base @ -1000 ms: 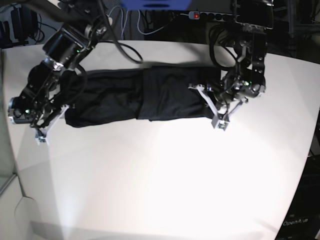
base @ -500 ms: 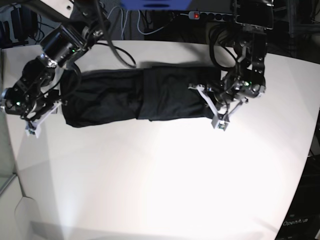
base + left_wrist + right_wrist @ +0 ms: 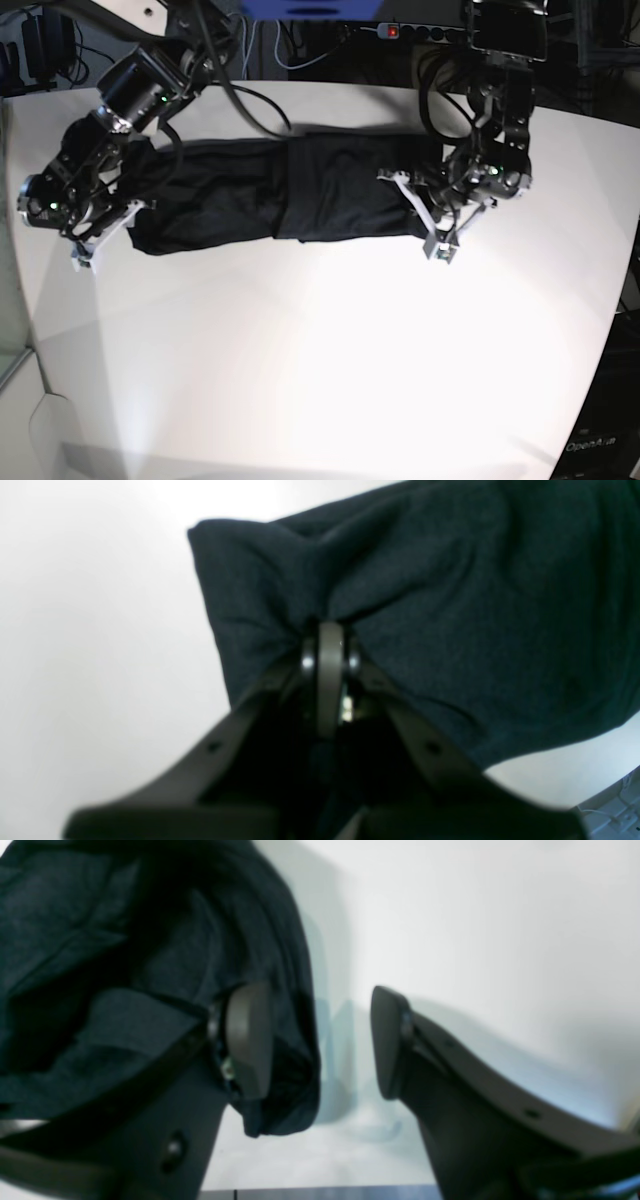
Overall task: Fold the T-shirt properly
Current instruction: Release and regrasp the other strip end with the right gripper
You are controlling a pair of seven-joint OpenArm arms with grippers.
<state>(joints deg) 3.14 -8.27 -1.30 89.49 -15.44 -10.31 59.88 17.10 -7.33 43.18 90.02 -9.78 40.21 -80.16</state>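
The T-shirt [image 3: 300,190] lies as a long black band across the far half of the white table [image 3: 320,370]. At its right end, my left gripper [image 3: 428,218] is shut on the T-shirt; in the left wrist view the fabric [image 3: 450,605] bunches around the closed fingertips [image 3: 330,650]. At the shirt's left end, my right gripper [image 3: 85,243] is open. In the right wrist view one finger pad hovers above the T-shirt near its edge [image 3: 125,990], while the other pad [image 3: 387,1040] stands over bare table.
A power strip [image 3: 400,30] with a red switch and loose cables lie beyond the table's far edge. Dark equipment [image 3: 620,400] stands off the right side. The table's left edge [image 3: 20,300] is close to my right gripper.
My right gripper swung out to the left and came back toward the shirt's left end, staying open. The left gripper and the shirt's right end have not moved.
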